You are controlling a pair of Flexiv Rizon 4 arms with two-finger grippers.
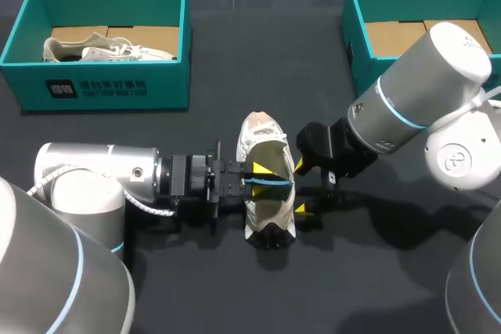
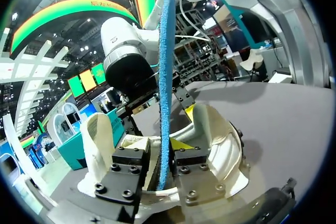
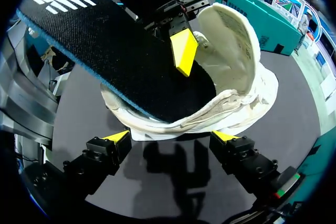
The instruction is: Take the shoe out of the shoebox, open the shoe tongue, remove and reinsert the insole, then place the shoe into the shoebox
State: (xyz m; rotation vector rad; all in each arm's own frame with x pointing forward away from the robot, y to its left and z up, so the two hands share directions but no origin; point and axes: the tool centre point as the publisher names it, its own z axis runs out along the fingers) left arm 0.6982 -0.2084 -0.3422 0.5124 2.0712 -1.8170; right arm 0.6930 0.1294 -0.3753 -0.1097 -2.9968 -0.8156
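At the far left of the dark table (image 1: 235, 76) stands the first of two teal shoeboxes, the left shoebox (image 1: 102, 87). A pale sneaker (image 1: 109, 51) lies inside it, its lower part cut off by the box wall. It is one of two shoes in sight.

The left arm (image 1: 94, 177) comes in low along the table. The left gripper (image 1: 258, 180) is clamped narrowly on the single insole (image 1: 278, 181), which is black with a blue edge. In the left wrist view this gripper (image 2: 163, 169) has the insole (image 2: 165, 77) running edge-on between its two finger blocks. Most of the yellow tips are hidden there.

The white shoe (image 1: 266, 193) lies mid-table between the two grippers, well apart from both boxes. Its opening is spread, and one end of the insole sits down inside it. How deep that end goes is hidden by the shoe's wall. From the right wrist, the insole (image 3: 105, 40) slants out of the shoe (image 3: 236, 45), with one left fingertip (image 3: 184, 51) pressed on its black face.

The right gripper (image 1: 301, 188) sits just beside the shoe. Its fingers are spread wide and hold nothing (image 3: 172, 139). The right arm (image 1: 423, 91) covers the near corner of the right shoebox (image 1: 356, 29). Only bare cardboard shows in the part of that box that can be seen.
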